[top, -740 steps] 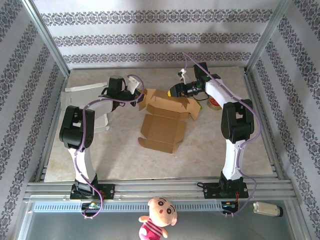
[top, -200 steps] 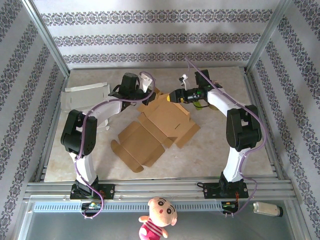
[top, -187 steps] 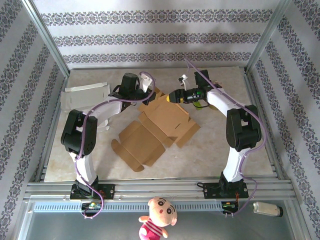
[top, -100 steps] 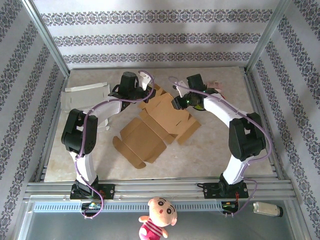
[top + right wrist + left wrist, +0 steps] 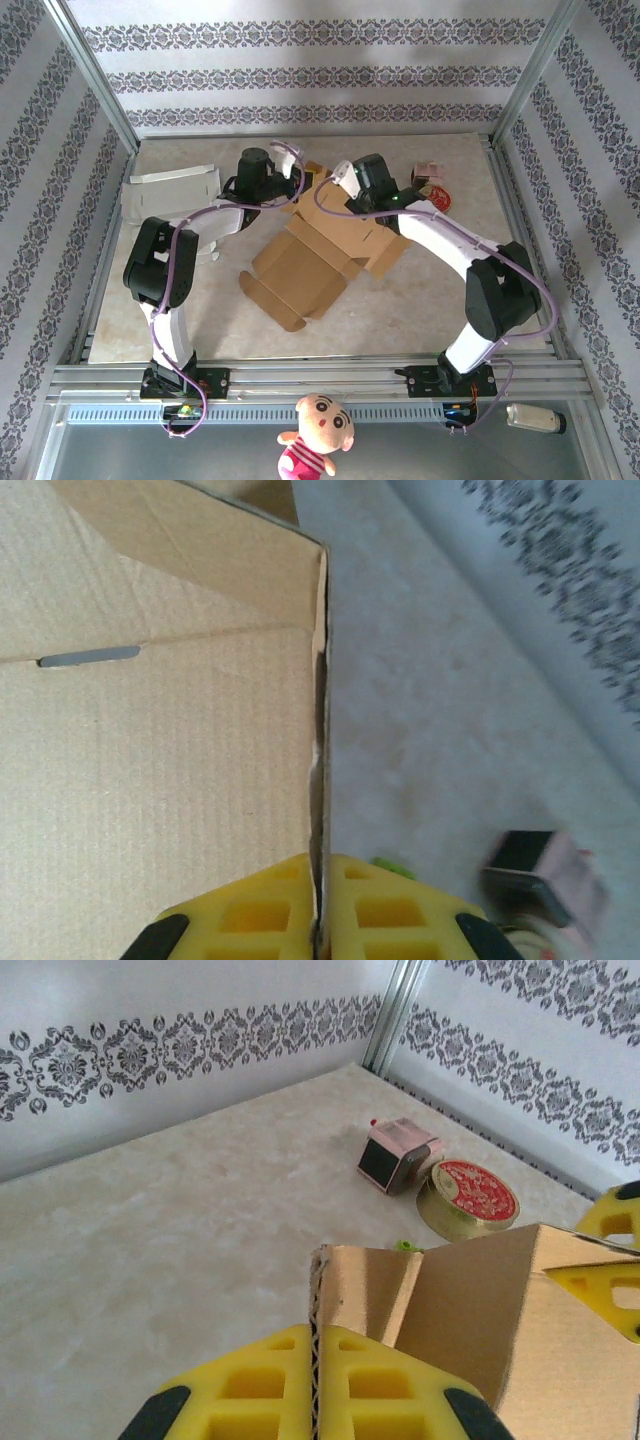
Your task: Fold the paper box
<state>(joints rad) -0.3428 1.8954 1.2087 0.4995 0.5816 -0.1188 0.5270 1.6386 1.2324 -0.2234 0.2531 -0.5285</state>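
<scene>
The paper box (image 5: 305,262), an unfolded brown cardboard blank, lies in the middle of the worktop (image 5: 200,320), with its far flaps raised between the two arms. The left tool (image 5: 313,1360) is clamped on the thin edge of a raised flap (the corrugated edge runs straight between its yellow pads). The right tool (image 5: 320,885) is closed on the edge of an upright cardboard wall, just right of the left one. To the far right of the box, a small pink box (image 5: 396,1152) and a round red-lidded tin (image 5: 466,1198) sit close together. A white folded carton (image 5: 170,192) lies at the far left.
</scene>
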